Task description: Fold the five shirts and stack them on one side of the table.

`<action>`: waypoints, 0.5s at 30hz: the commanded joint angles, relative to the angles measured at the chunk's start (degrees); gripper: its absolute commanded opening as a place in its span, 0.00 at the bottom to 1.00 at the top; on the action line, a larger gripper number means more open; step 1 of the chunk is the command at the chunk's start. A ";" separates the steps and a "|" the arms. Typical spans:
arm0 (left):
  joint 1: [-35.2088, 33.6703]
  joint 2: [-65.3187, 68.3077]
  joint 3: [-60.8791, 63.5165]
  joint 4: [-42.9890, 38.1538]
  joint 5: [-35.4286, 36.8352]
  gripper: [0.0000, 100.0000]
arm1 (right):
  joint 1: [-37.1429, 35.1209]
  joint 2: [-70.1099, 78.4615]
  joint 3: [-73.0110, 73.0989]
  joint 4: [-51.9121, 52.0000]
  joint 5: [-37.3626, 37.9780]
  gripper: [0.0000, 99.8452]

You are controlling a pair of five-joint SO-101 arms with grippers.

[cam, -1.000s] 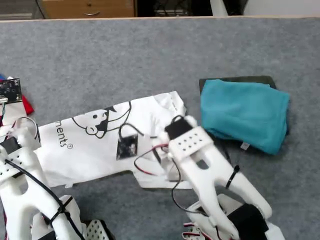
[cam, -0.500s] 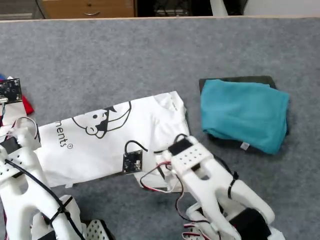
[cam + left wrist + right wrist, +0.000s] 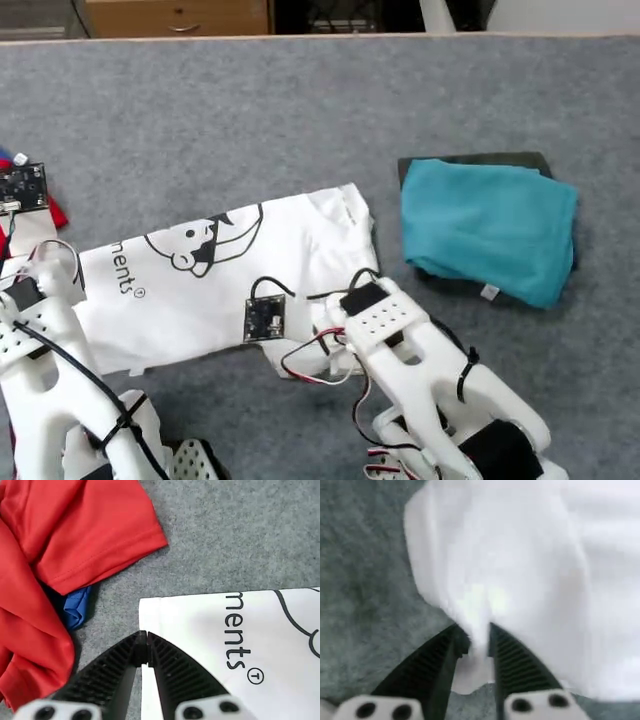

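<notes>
- left gripper: shut, hovering above the edge of the white shirt, fingertips meeting right at the cloth's border.
- Shirt print faces up. The lettering starts to the right of the left gripper's tips.
- red shirt: crumpled, ahead of the left gripper and off to the side, not touching the white shirt.
- blue garment: pokes out from under the red shirt, near the left gripper's tips.
- right gripper: grasping a bunched bit of the white shirt's edge. Cloth sits between the fingers, and the rest of the shirt spreads out ahead of the tips.
- High view: white shirt lies spread on the grey table, spanning from one gripper to the other.
- teal shirt: folded, stacked on a dark folded shirt, well apart from the right gripper and clear of the white shirt.
</notes>
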 commanded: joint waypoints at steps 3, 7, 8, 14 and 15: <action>0.13 -1.32 -0.66 0.09 -0.44 0.03 | 4.84 0.40 -9.45 5.89 1.23 0.01; 0.04 -1.32 -0.66 0.09 -0.44 0.03 | 8.18 2.07 -21.76 15.56 6.51 0.01; 0.13 -1.32 -0.66 0.09 -0.44 0.03 | 8.35 3.38 -25.27 18.02 7.65 0.01; 0.13 -1.32 -0.66 0.18 -0.44 0.03 | 8.26 16.40 -42.51 22.86 9.49 0.01; 0.13 -1.32 -0.66 0.18 -0.44 0.03 | 8.26 19.12 -45.23 22.86 9.85 0.01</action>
